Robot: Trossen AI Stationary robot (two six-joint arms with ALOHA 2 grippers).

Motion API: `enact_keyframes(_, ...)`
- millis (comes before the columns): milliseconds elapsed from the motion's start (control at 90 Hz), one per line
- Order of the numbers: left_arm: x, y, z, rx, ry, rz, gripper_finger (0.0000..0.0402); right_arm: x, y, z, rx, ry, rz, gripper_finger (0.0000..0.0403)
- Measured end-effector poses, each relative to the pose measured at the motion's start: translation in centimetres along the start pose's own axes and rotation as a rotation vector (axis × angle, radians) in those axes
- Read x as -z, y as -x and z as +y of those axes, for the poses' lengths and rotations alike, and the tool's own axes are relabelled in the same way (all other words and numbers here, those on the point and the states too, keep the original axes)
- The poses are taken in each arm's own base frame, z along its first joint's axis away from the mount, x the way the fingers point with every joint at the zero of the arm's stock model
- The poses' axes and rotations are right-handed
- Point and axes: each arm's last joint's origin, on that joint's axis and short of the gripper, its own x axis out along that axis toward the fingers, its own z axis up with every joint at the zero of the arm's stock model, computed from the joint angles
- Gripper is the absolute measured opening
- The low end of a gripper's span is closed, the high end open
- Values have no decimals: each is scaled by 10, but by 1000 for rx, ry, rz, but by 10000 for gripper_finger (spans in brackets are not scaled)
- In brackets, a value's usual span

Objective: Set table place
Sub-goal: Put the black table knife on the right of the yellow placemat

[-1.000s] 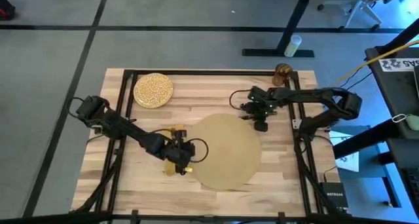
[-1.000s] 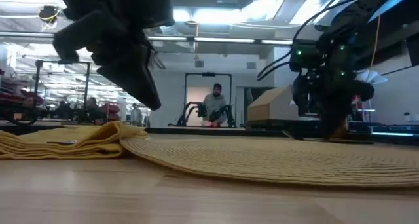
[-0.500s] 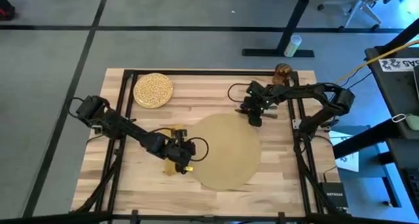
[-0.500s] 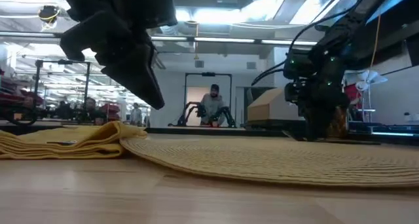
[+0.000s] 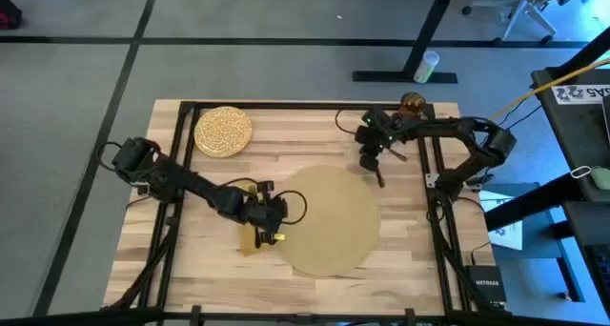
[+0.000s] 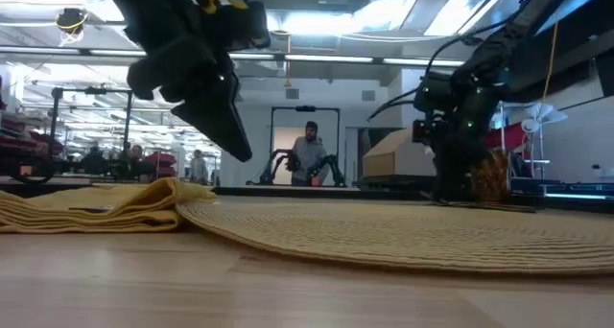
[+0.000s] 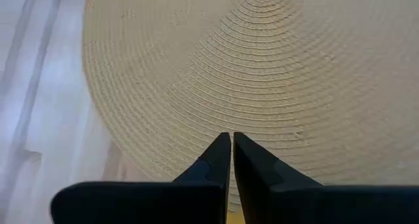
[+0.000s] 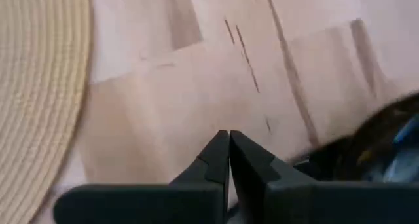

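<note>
Both tools pinched together and empty, the left tool (image 5: 271, 214) hovers by the soft, limp napkin (image 5: 251, 242), best pinched at a folded edge beside the placemat (image 5: 329, 221), the right tool (image 5: 375, 158) over bare desk (image 5: 305, 135).

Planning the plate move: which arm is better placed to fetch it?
Probably left. The round yellow-speckled plate lies at the table's far-left corner, on the left gripper's side; the right gripper is across the table.

White bottle (image 5: 426, 66) lying on grey floor (image 5: 286, 69) at 1 o'clock; office chair (image 5: 522, 4) standing beyond; person (image 6: 310, 153) standing far back; cardboard box (image 6: 391, 155) sitting at 3 o'clock.
</note>
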Motion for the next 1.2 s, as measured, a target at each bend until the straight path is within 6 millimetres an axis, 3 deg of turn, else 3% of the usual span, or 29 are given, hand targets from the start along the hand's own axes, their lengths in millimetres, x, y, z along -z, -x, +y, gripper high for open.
enact_keyframes(211,-4,-6,12,-21,43,-6,1,0,13,4,-67,-24,150,6)
enact_keyframes(389,-6,-12,26,-49,115,3,1,6,18,6,-29,-96,267,49)
enact_keyframes(589,-8,-17,39,-74,150,13,1,10,12,5,10,-195,245,106)
enact_keyframes(744,-9,-20,46,-87,161,18,1,15,2,4,57,-258,185,123)
enact_keyframes(1011,-12,-21,48,-86,178,-11,1,30,-16,4,91,-328,136,116)
enact_keyframes(1200,-13,-21,48,-83,184,-23,1,33,-20,3,149,-324,118,31)
